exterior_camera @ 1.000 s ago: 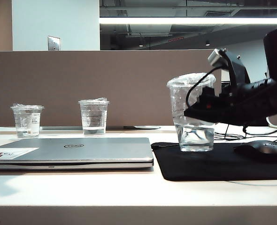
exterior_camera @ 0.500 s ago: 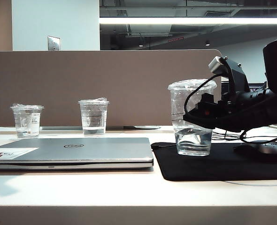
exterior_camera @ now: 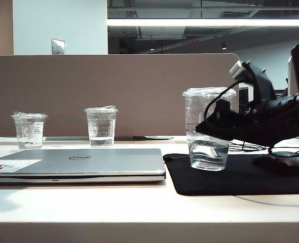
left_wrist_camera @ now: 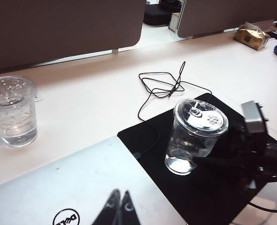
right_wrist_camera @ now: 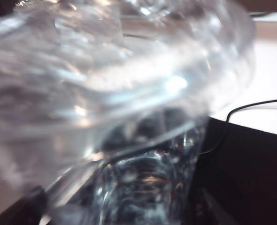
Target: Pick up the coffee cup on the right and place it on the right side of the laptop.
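Observation:
The coffee cup [exterior_camera: 208, 109] is a tall clear lidded cup with a little water. It stands upright on the black mouse mat [exterior_camera: 240, 181], just right of the silver Dell laptop [exterior_camera: 88, 161]. My right gripper [exterior_camera: 206, 130] reaches in from the right at the cup's mid-height, one finger on each side. In the right wrist view the coffee cup [right_wrist_camera: 143, 187] fills the frame, and pale table shows between it and one dark finger [right_wrist_camera: 33, 204], so the right gripper [right_wrist_camera: 122, 208] is open. My left gripper [left_wrist_camera: 119, 202] hangs shut over the laptop [left_wrist_camera: 58, 183], away from the coffee cup [left_wrist_camera: 195, 136].
Two shorter clear cups [exterior_camera: 29, 130] [exterior_camera: 101, 126] stand behind the laptop against a brown partition. A black mouse [exterior_camera: 284, 163] lies on the mat to the right of the coffee cup. A thin black cable [left_wrist_camera: 162, 86] loops on the table behind the mat.
The cup has come down from a slight tilt and now stands flat on the mat. The right gripper's jaws have widened off it and its wrist has tipped further down. The left arm has kept still.

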Robot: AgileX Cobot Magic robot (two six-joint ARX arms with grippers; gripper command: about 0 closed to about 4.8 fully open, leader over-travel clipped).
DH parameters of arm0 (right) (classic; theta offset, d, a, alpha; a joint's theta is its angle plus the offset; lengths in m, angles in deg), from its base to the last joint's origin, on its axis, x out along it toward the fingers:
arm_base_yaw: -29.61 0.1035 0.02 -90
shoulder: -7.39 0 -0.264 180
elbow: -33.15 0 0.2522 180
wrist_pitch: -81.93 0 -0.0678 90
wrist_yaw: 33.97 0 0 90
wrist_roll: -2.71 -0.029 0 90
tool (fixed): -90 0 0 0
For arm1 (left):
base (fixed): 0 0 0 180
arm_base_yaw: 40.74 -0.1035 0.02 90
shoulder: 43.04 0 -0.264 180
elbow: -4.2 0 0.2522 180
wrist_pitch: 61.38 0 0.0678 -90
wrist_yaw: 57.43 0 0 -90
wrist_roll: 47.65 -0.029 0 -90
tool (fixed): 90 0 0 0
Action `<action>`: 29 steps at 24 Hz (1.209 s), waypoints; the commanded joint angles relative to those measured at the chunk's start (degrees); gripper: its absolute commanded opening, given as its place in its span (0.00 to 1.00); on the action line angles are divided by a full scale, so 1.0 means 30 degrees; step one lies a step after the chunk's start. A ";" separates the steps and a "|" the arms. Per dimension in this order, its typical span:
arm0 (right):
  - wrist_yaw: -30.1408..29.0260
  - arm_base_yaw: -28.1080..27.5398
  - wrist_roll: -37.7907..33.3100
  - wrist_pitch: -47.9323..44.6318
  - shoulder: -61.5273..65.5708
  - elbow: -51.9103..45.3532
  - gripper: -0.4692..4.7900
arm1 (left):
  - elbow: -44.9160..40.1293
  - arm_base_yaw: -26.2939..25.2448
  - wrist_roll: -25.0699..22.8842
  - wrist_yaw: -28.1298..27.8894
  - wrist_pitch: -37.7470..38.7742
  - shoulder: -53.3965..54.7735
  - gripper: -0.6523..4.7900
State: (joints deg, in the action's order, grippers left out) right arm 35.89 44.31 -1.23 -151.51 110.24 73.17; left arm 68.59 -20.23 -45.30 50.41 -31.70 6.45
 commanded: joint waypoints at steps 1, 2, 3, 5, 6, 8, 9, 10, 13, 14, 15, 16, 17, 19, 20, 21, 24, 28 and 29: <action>0.0372 0.0007 -0.0029 -0.0386 -0.0940 -0.0838 0.92 | 0.0087 -0.0022 -0.0066 0.0124 -0.0168 -0.0036 0.11; 0.0444 0.0007 -0.0015 -0.0379 -0.1195 -0.1086 0.92 | 0.0087 -0.0022 -0.0066 0.0124 -0.0175 -0.0036 0.11; 0.0627 0.0007 -0.0022 -0.0393 -0.1501 -0.1399 0.92 | 0.0087 -0.0022 -0.0066 0.0124 -0.0168 -0.0036 0.11; 0.0976 0.0000 -0.0029 -0.0393 -0.2455 -0.2200 0.91 | 0.0087 -0.0022 -0.0066 0.0124 -0.0175 -0.0036 0.11; 0.1137 0.0000 -0.0051 -0.0386 -0.2769 -0.2426 0.90 | 0.0087 -0.0022 -0.0066 0.0124 -0.0175 -0.0036 0.11; 0.1173 0.0000 -0.0044 -0.0386 -0.3504 -0.2892 0.82 | 0.0087 -0.0022 -0.0066 0.0124 -0.0175 -0.0036 0.11; 0.1173 0.0000 -0.0044 -0.0364 -0.3861 -0.3082 0.75 | 0.0087 -0.0022 -0.0073 0.0124 -0.0175 -0.0036 0.11; 0.1173 0.0000 -0.0044 -0.0328 -0.4218 -0.3264 0.66 | 0.0087 -0.0022 -0.0066 0.0124 -0.0168 -0.0036 0.11; 0.1231 0.0000 -0.0044 0.0109 -0.6215 -0.4095 0.30 | 0.0087 -0.0022 -0.0066 0.0124 -0.0175 -0.0036 0.11; 0.1231 0.0000 -0.0036 0.0204 -0.6666 -0.4248 0.23 | 0.0087 -0.0022 -0.0066 0.0124 -0.0175 -0.0036 0.11; 0.1231 0.0000 -0.0036 0.0393 -0.7118 -0.4379 0.14 | 0.0087 -0.0022 -0.0066 0.0124 -0.0175 -0.0036 0.11; 0.1246 0.0000 -0.0036 0.0699 -0.7679 -0.4510 0.07 | 0.0087 -0.0022 -0.0066 0.0124 -0.0175 -0.0036 0.11; 0.1253 0.0000 -0.0044 0.1056 -0.8145 -0.4583 0.07 | 0.0087 -0.0022 -0.0066 0.0124 -0.0175 -0.0036 0.11; 0.1319 0.0000 -0.0044 0.2295 -0.9289 -0.4670 0.07 | 0.0087 -0.0022 -0.0066 0.0124 -0.0175 -0.0036 0.11; 0.1370 0.0000 -0.0044 0.3002 -0.9836 -0.4663 0.07 | 0.0087 -0.0022 -0.0066 0.0124 -0.0168 -0.0036 0.11; 0.1851 0.0000 -0.0044 0.4677 -1.1132 -0.4663 0.07 | 0.0087 -0.0022 -0.0066 0.0131 -0.0182 -0.0036 0.11; 0.3235 0.0000 -0.0036 0.7257 -1.3325 -0.4670 0.07 | 0.0087 -0.0022 -0.0066 0.0124 -0.0182 -0.0036 0.11; 0.4874 0.0000 -0.0029 1.0375 -1.6050 -0.4663 0.07 | 0.0087 -0.0022 -0.0066 0.0124 -0.0168 -0.0036 0.11; 0.5151 0.0000 0.0015 1.1089 -1.6626 -0.4670 0.07 | 0.0087 -0.0022 -0.0066 0.0124 -0.0168 -0.0036 0.11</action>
State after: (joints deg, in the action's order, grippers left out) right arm 49.51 44.31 -1.17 -121.67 61.57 58.90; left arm 68.59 -20.23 -45.30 50.41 -31.70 6.45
